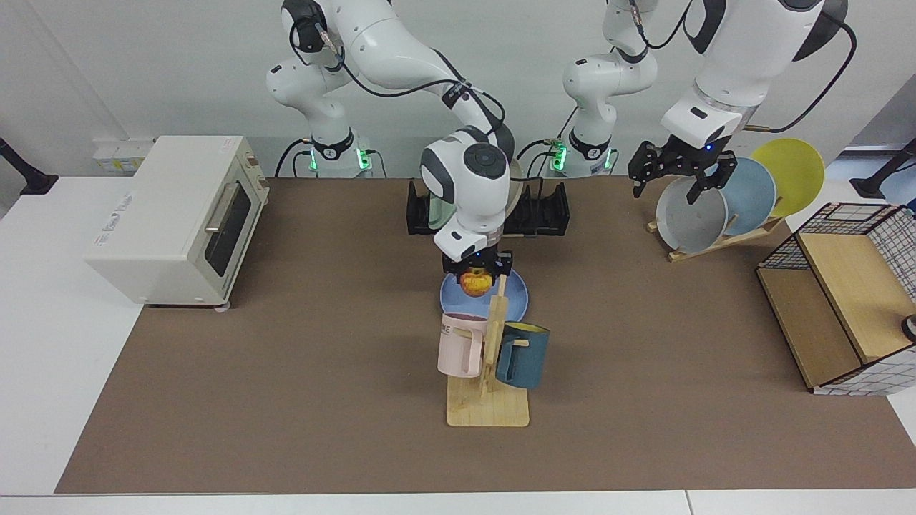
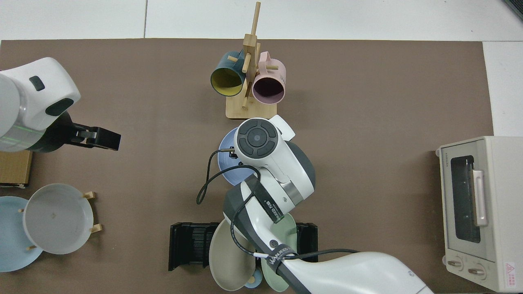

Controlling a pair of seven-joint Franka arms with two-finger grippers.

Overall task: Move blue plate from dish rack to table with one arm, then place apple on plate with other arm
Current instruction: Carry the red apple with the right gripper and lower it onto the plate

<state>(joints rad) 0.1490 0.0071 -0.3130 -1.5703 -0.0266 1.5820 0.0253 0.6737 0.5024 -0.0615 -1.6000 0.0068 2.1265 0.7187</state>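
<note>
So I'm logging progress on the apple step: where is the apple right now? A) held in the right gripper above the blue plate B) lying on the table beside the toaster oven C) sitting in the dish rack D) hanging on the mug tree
A: the right gripper is shut on the apple, just above the blue plate on the table; the left gripper hangs open by the wooden plate stand.

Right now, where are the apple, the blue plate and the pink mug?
apple (image 1: 476, 282), facing view, its front.
blue plate (image 1: 517, 300), facing view, bare rim.
pink mug (image 1: 458, 345), facing view, its side.
</note>
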